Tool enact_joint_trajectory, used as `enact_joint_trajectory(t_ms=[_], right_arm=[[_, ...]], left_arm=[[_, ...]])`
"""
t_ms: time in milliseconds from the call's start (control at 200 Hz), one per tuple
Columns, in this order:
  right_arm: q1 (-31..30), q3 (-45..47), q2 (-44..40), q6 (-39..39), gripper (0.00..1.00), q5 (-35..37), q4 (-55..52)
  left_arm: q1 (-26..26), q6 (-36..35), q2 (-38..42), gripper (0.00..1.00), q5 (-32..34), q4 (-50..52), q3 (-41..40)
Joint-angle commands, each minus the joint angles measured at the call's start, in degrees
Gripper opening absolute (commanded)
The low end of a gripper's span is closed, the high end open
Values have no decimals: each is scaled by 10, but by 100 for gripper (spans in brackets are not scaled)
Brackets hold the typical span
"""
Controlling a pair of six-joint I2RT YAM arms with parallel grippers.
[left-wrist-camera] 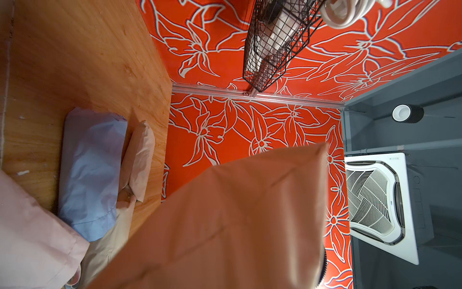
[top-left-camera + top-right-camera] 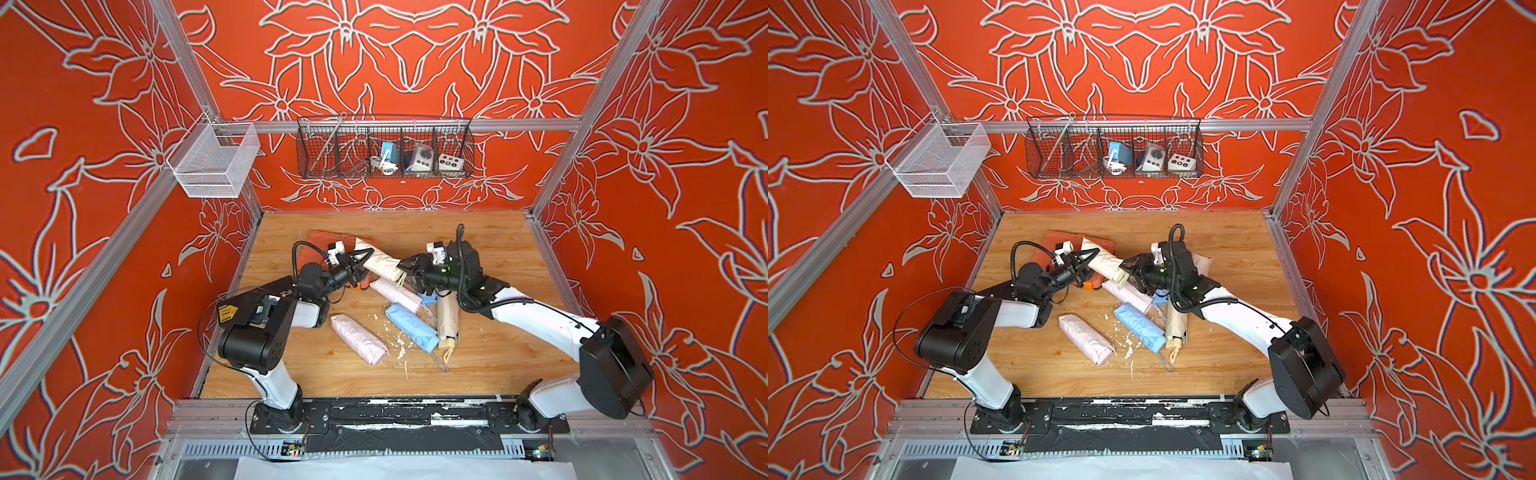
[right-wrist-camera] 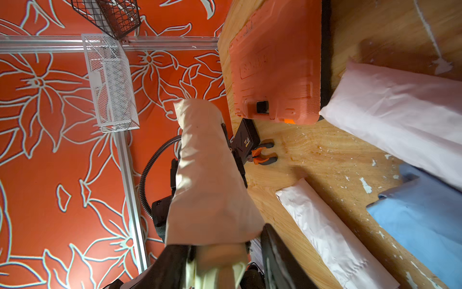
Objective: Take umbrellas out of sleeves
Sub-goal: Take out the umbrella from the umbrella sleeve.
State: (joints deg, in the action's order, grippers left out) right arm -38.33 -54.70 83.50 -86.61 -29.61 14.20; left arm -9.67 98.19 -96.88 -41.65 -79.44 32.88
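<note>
The left hand point(image 2: 365, 258) pinches the closed end of a cream sleeve point(image 2: 380, 261). The right hand point(image 2: 405, 272) is open around the handle of the cream umbrella point(image 3: 216, 265), which sticks out of the sleeve's other end. Between the two hands, the sleeved umbrella hangs tilted above the tabletop point(image 2: 498, 257), near the orange case point(image 2: 322, 241) and the pink umbrella point(image 2: 359, 338) and blue umbrella point(image 2: 411, 328) lying there.

Both top views look down from high at six o'clock onto the whole table point(image 2: 519, 241), facing twelve. Wrist cameras sit close, sharing the cream sleeve point(image 3: 207, 180).
</note>
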Motion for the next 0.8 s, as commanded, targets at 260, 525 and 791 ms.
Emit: enact_joint_trajectory(t_ms=[260, 525, 791], right_arm=[[-12, -13, 29, -67, 50, -14, 60], [-13, -24, 52, -72, 50, -15, 72], [-13, -42, 72, -66, 50, -13, 70]], left_arm=[[-2, 3, -14, 32, -16, -60, 25], [-10, 10, -14, 32, -15, -66, 29], [-20, 15, -12, 32, -13, -71, 21]])
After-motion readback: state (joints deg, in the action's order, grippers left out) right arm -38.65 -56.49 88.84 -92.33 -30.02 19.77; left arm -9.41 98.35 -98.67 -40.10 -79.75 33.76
